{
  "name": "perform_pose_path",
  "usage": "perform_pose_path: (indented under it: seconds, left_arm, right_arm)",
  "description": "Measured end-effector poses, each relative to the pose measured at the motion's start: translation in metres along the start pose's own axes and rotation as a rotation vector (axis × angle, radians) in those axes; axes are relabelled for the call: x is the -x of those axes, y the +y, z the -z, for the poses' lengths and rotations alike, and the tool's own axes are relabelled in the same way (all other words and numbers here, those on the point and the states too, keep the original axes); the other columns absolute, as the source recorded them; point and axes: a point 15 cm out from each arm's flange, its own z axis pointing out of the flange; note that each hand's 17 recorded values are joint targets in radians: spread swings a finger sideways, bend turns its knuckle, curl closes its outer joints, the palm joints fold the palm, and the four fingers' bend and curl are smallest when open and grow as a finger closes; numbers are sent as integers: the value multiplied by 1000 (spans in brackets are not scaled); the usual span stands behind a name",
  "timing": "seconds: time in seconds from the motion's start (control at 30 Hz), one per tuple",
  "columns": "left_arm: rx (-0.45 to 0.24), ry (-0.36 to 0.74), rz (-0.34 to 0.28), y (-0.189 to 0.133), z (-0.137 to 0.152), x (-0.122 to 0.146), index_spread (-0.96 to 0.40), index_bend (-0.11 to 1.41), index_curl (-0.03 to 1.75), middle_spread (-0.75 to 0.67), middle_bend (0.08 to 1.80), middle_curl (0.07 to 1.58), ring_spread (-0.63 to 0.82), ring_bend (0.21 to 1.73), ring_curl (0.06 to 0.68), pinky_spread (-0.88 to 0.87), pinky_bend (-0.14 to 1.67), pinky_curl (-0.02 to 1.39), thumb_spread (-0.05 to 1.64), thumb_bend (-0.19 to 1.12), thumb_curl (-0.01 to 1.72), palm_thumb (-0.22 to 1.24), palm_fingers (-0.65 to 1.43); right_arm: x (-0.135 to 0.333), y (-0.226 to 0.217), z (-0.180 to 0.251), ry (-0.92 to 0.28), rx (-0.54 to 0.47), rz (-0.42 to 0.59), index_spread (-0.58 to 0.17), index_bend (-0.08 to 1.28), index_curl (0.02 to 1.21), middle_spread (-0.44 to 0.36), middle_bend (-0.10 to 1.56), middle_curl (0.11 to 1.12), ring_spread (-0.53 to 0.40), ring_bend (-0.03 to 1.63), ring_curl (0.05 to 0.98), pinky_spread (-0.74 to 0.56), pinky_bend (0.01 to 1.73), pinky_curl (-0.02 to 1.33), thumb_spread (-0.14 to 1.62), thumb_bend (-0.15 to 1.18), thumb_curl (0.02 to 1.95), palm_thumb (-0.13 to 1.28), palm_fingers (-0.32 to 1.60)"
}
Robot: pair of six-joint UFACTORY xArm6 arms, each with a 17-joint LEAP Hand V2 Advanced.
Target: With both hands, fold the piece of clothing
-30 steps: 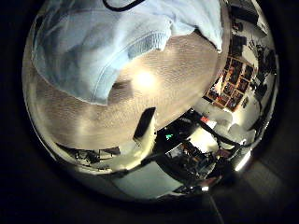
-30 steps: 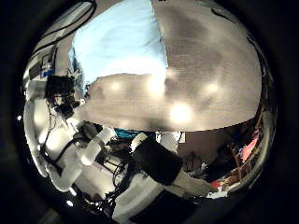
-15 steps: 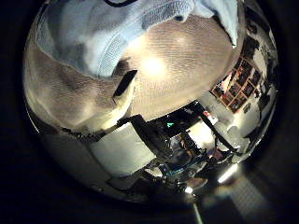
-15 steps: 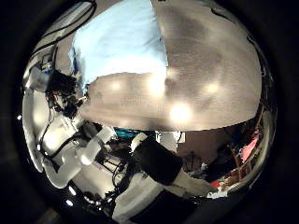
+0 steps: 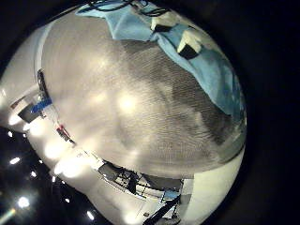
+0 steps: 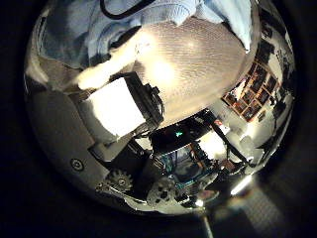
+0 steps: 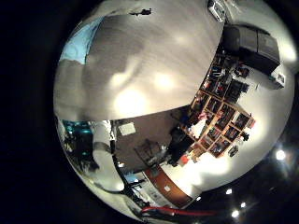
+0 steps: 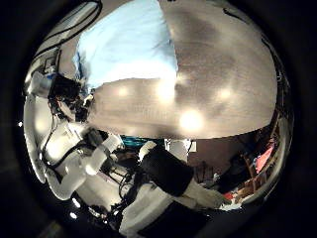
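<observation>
A pale blue, soft knit piece of clothing (image 8: 129,45) lies flat on the light, wood-grained surface (image 8: 213,74), seen from the right palm's thumb side as a broad panel running in from one edge, with the bare surface spreading out beside it. At the garment's edge a white-and-black robot hand (image 8: 67,97) on a white arm meets the cloth; whether its fingers are closed on the fabric cannot be told from here.

In the left palm's thumb-side view, the left robot hand (image 6: 124,104) shows a white block and black finger parts close to the camera, just beside the garment's ribbed hem (image 6: 149,22), but a grasp cannot be confirmed. The left palm's little-finger view shows the blue cloth (image 5: 202,56) along the far rim of the surface (image 5: 131,103), with black and white finger parts (image 5: 183,39) lying on it.

A black-and-cream finger of the right robot hand shows close to the camera, clear of the cloth.
</observation>
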Motion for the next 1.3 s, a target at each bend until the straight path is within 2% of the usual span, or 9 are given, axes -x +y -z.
perform_pose_path:
  seconds: [0.3, 0.5, 0.63, 0.8, 0.87, 1.07, 1.3]
  left_arm:
    - [29, 7, -9, 13, 9, 1, -584, 440, 884, -533, 934, 788, -528, 1092, 450, -669, 691, 493, 1080, -3, 400, 744, 1119]
    - [32, 49, -33, 20, 23, -4, -640, 436, 977, -537, 976, 817, -521, 1149, 479, -710, 780, 544, 1088, -9, 449, 784, 1118]
    - [34, 64, -36, 24, 31, -5, -666, 427, 1035, -538, 990, 829, -516, 1173, 489, -719, 810, 569, 1092, -14, 472, 783, 1101]
    - [25, 61, -37, 29, 39, -5, -692, 405, 1095, -537, 1009, 840, -514, 1189, 496, -723, 819, 587, 1095, -15, 493, 781, 1088]
    - [21, 55, -40, 30, 42, -6, -700, 391, 1116, -536, 1014, 843, -513, 1193, 497, -724, 821, 592, 1095, -15, 500, 779, 1083]
    - [22, 53, -34, 33, 51, -3, -721, 356, 1170, -537, 1007, 849, -507, 1198, 499, -727, 822, 606, 1097, -15, 520, 780, 1073]
    - [22, 55, -38, 34, 52, -1, -739, 316, 1220, -539, 1002, 853, -507, 1195, 498, -732, 818, 619, 1103, -15, 529, 777, 1074]
  right_arm:
    - [4, -4, -5, -1, 14, 13, -372, 161, 297, -79, 373, 386, -18, 630, 230, 246, 616, 147, 1301, -12, 241, 303, 303]
    - [20, -21, -21, 13, 44, 58, -365, 149, 284, -100, 383, 390, -92, 731, 257, 174, 623, 142, 1276, -6, 258, 345, 349]
    - [35, -27, -35, 28, 85, 99, -328, 160, 285, -127, 414, 404, -148, 778, 274, 124, 618, 136, 1236, -6, 282, 392, 373]
    - [56, -49, -55, 46, 45, 147, -286, 159, 294, -159, 452, 428, -211, 819, 295, 49, 625, 130, 1155, -2, 334, 499, 365]
    - [64, -51, -70, 56, 58, 170, -262, 147, 292, -167, 469, 439, -222, 825, 302, 32, 643, 133, 1120, -8, 354, 531, 341]
    - [83, -57, -92, 81, 109, 219, -207, 155, 293, -152, 474, 459, -240, 842, 321, 5, 682, 143, 1056, -17, 394, 587, 254]
    - [94, -59, -95, 98, 118, 246, -160, 160, 298, -119, 455, 470, -245, 865, 343, -5, 726, 155, 1021, -19, 427, 641, 190]
